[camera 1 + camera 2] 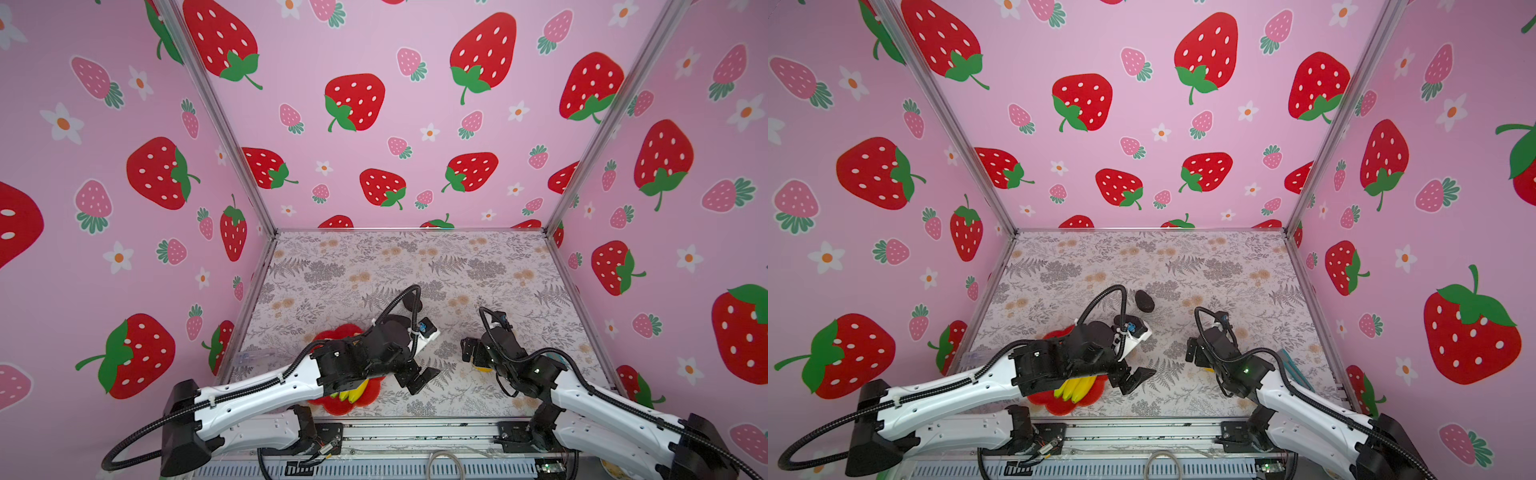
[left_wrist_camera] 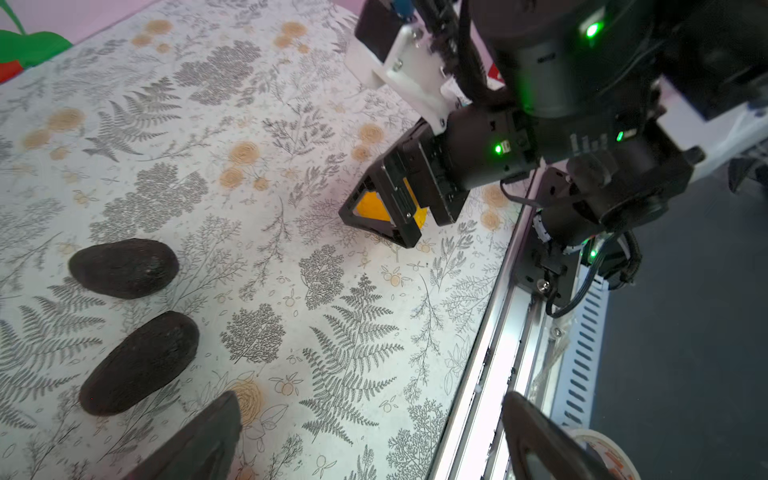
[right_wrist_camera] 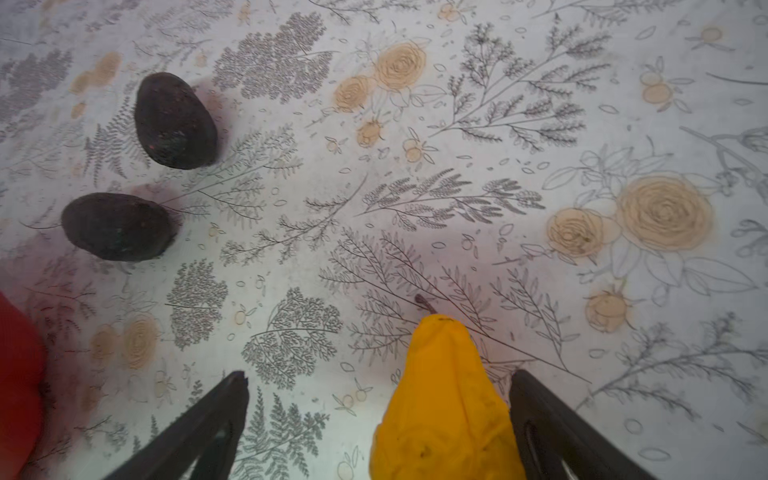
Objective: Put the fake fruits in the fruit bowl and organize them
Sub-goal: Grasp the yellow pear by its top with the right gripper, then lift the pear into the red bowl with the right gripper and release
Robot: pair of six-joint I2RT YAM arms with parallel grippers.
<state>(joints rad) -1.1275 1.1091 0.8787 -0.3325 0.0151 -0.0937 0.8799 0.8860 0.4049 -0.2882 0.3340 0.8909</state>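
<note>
Bananas (image 1: 1075, 388) are parked in the bowl (image 1: 337, 406) by the table's (image 1: 457, 257) front-left corner. The left gripper (image 1: 424, 380) is spread wide and empty just beside it. The right gripper (image 3: 379, 376) is held open around the pear (image 3: 444, 399), front-right. Both avocados (image 3: 174, 120) (image 3: 116, 226) are seen lying mid-table.

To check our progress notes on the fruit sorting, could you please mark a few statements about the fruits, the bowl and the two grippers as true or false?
1. The banana bunch lies in the fruit bowl. True.
2. The pear lies between the fingers of the right gripper. True.
3. The right gripper is shut on the pear. False: its jaws stand open.
4. The left gripper is open and holds nothing. True.
5. One avocado and the other avocado sit in the fruit bowl. False: both lie on the table, outside it.
</note>
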